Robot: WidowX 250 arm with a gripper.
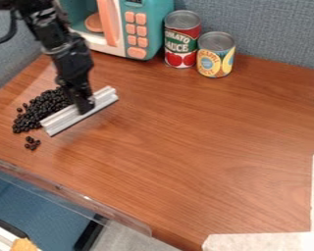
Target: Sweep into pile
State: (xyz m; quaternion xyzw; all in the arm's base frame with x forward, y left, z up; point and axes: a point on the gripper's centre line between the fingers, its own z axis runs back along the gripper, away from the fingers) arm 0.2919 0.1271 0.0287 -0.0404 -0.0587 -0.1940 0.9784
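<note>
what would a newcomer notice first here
Probably the heap of small black pellets at the left of the brown wooden table, alongside a ridged silver bar at the black gripper. Then the teal toy microwave at the back, with a red can and a yellow can to its right.

Two cans (181, 40) stand beside a toy microwave (140, 29) (teal, coral buttons).
</note>
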